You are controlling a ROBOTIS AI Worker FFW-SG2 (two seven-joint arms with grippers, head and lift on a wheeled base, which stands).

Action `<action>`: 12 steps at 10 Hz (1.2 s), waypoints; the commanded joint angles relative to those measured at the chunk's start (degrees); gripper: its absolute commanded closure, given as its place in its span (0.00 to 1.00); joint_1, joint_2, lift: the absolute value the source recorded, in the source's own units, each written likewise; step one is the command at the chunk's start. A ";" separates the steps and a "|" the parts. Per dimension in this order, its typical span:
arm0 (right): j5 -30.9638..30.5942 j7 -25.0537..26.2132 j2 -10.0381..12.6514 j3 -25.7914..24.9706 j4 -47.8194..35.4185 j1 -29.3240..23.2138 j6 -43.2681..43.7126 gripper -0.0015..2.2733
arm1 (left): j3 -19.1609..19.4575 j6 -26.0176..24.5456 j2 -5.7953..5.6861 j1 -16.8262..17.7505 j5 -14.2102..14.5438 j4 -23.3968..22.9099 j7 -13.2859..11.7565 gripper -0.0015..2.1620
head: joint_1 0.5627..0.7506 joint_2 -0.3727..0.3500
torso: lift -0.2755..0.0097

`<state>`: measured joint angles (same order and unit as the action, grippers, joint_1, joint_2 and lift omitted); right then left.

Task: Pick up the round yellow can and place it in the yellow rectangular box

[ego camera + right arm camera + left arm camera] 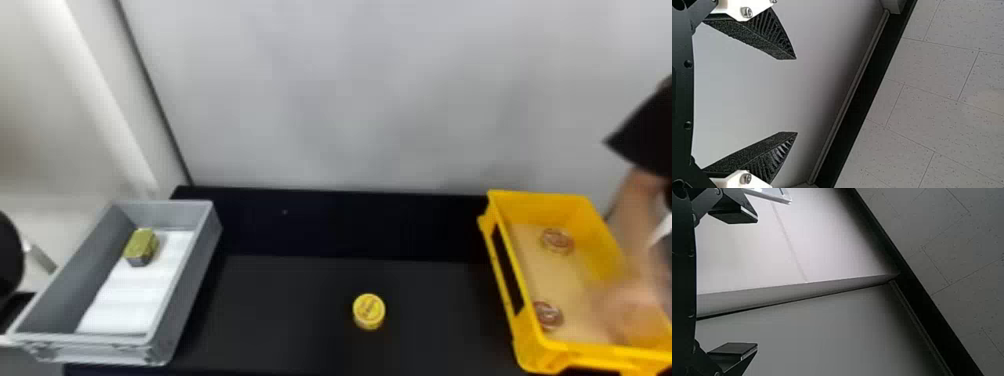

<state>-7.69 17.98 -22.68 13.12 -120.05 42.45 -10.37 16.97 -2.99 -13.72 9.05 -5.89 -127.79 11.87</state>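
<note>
**Round yellow can (369,311) upright on desk (290,310), my jaws empty**

Can: squat smooth cylinder, printed lid facing up, axis vertical. Sits on matt black surface between grey box (189,287) and yellow rectangular box (550,207), nearer the yellow. Yellow box: rigid plastic, long side running near to far, aslant; two round lids (557,241) inside, plus a person's blurred hand (627,307). My left gripper (756,282): jaws wide apart, flat pads. My right gripper (796,96): jaws also spread, grainy, ribbed, tapered.
</note>
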 commanded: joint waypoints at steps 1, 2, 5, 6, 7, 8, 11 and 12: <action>-0.05 -0.05 0.00 0.07 0.00 0.00 0.00 0.04 | 0.00 0.00 0.00 0.00 0.00 0.00 0.00 0.06 | 0.70 0.59 | 0.96; -0.05 -0.05 0.00 -0.02 0.00 0.00 0.00 0.04 | 0.00 0.00 0.00 0.00 0.00 0.00 0.00 0.06 | 0.70 0.59 | 0.96; -0.05 -0.05 0.00 -0.02 0.00 0.00 -0.09 0.04 | 0.00 0.00 -0.09 0.09 0.00 0.00 -0.08 0.06 | 0.70 0.59 | 0.96; -0.05 -0.05 0.00 -0.02 0.00 0.00 -0.18 0.04 | 0.00 0.00 -0.09 0.09 0.00 0.00 -0.08 0.06 | 0.70 0.59 | 0.96; -0.05 -0.05 0.00 -0.02 0.00 0.00 -0.53 0.04 | 0.00 0.00 -0.09 0.09 0.00 0.00 -0.08 0.06 | 0.70 0.59 | 0.96; 0.66 0.13 0.26 0.07 -0.36 0.00 -3.96 0.05 | 0.00 -0.18 0.00 0.09 0.00 0.00 -0.17 0.06 | 0.70 0.59 | 0.96; 10.33 2.50 4.92 -1.16 -3.34 1.84 -35.53 0.05 | -0.17 -0.88 0.09 0.17 0.00 0.00 -0.35 0.06 | 0.70 0.59 | 0.96; 12.53 1.80 7.47 -2.57 -2.64 1.67 -43.79 0.05 | -0.17 -1.15 0.09 0.26 0.00 -0.09 -0.44 0.06 | 0.70 0.59 | 0.96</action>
<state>1.64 20.22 -18.49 12.06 -122.84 43.89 -41.20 16.85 -3.78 -13.63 9.19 -5.89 -127.80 11.51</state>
